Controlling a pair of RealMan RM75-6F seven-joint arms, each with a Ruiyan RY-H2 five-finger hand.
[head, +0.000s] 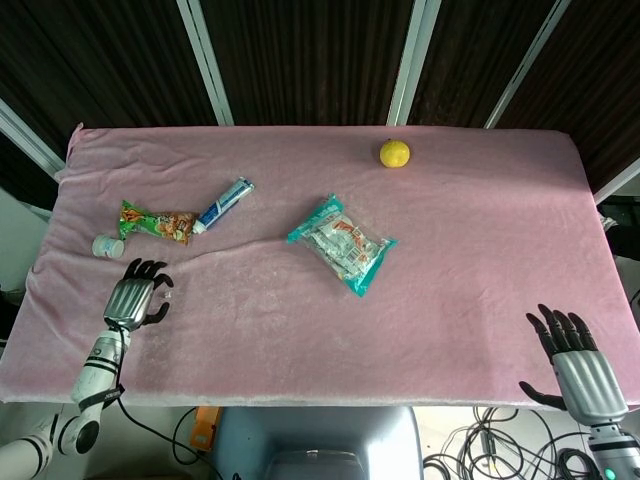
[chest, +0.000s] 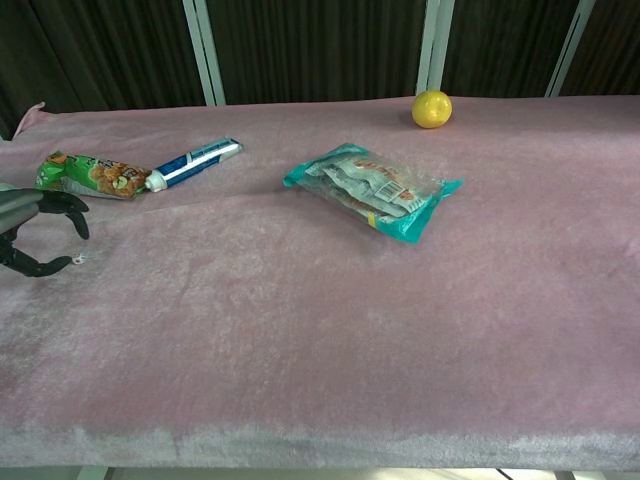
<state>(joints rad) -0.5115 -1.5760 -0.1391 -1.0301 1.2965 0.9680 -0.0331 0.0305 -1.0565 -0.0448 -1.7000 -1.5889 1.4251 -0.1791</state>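
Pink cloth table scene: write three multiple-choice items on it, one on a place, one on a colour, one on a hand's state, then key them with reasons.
1. Where does the round yellow fruit lie on the pink cloth-covered table?
A. near the far edge
B. beside the left hand
C. on top of the teal packet

2. What colour is the edge of the crinkled plastic snack packet in the middle of the cloth?
A. red
B. teal
C. black

3. How is the robot's left hand?
A. gripping the blue and white toothpaste tube
B. holding nothing, fingers apart
C. pressing on the green snack bag

Key:
1. A, the fruit sits alone close to the far edge in both views.
2. B, the packet's sealed border shows teal.
3. B, the hand is short of the green snack bag and blue and white toothpaste tube, nothing in it.
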